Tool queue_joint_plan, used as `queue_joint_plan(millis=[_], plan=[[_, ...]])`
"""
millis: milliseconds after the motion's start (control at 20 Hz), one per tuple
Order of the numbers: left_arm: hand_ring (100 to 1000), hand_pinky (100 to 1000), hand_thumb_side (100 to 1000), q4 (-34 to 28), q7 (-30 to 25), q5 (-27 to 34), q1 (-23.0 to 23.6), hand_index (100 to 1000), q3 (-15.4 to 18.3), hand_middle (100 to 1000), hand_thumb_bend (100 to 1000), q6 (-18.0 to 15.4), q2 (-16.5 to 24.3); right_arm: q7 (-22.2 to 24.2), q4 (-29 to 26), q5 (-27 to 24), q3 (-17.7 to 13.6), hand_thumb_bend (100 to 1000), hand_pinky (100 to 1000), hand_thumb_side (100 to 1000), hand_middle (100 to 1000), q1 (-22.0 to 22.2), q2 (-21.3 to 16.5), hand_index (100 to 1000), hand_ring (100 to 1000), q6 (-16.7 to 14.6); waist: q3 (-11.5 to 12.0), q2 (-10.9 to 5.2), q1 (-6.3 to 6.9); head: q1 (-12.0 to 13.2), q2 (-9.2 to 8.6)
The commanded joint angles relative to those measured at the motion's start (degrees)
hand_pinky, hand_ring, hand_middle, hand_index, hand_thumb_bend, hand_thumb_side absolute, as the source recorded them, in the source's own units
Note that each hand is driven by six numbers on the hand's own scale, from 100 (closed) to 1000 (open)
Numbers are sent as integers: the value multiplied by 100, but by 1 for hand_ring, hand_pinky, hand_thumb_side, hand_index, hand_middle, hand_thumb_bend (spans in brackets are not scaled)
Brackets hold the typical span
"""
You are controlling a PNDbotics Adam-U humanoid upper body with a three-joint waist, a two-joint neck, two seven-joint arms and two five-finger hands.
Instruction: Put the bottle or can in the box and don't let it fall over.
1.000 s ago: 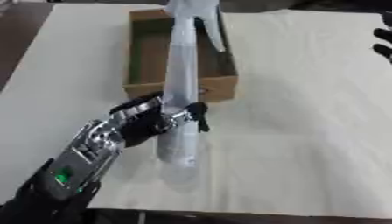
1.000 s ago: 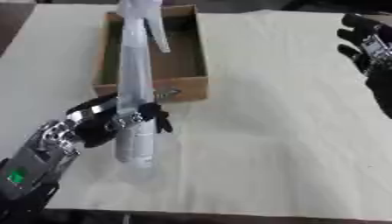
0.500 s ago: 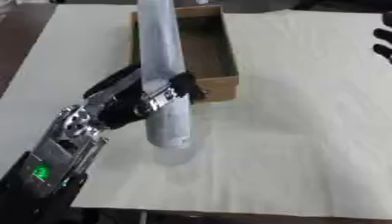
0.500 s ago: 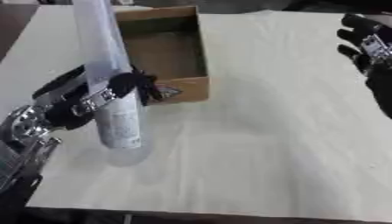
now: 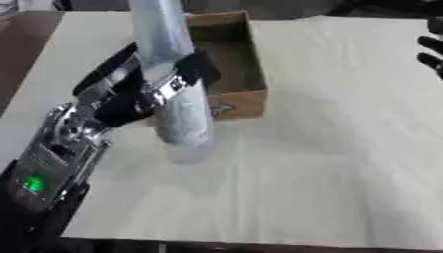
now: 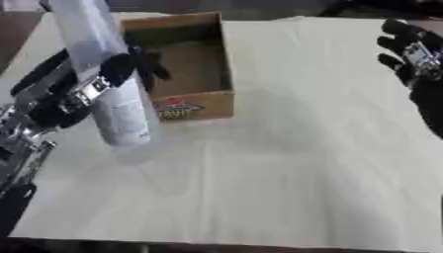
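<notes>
While curled round the middle of the tall pale bottle (image 5: pixel 173 84), left hand (image 5: pixel 143 91) carries it lifted off the tablecloth (image 5: pixel 329 148), just beside the near left corner of the open cardboard box (image 6: pixel 186 74), not yet over it. Right hand (image 6: pixel 415 59) idle at the right edge, fingers spread, holding nothing. Likely trouble: bottle base catching the box wall, or a tilted release toppling so tall a bottle.

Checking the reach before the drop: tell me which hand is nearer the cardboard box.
Left. The left hand is curled round the bottle just beside the box, at its near left corner. The right hand hangs far off at the right edge.
</notes>
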Motion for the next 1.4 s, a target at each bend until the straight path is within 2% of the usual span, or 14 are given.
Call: queue_joint_plan(millis=[50,300,650,950,1200,1400], plan=[[708,1000,672,-69,220,-93,-258,143,225,448,100,-18,207,-11,-124,-4,-27,100,1000,585,1000,-45,-59,837,1000,30,-2,-173,16,-26,-104],[711,1000,672,313,540,-309,-597,148,407,454,100,-125,270,-19,-129,0,-21,100,1000,586,1000,-43,-52,836,1000,52,-15,-179,21,-25,-141],[735,1000,672,1240,1004,-870,-1007,165,563,486,100,-266,272,-14,-126,8,-11,100,1000,587,1000,-44,-40,836,1000,66,-40,-175,15,20,-180],[743,1000,646,2271,1469,-1499,-1329,197,681,592,100,-361,230,5,-124,9,7,100,1000,587,1000,-52,-26,836,1000,70,-72,-170,8,57,-201],[752,1000,617,3259,1890,-1901,-1671,205,701,611,100,-353,102,37,-119,8,32,100,1000,587,1000,-68,-2,837,1000,67,-118,-163,-5,117,-191],[756,1000,637,3938,2152,-1979,-1898,213,703,628,100,-386,-51,59,-117,10,50,100,1000,587,1000,-85,20,837,1000,67,-159,-148,-17,154,-183]])
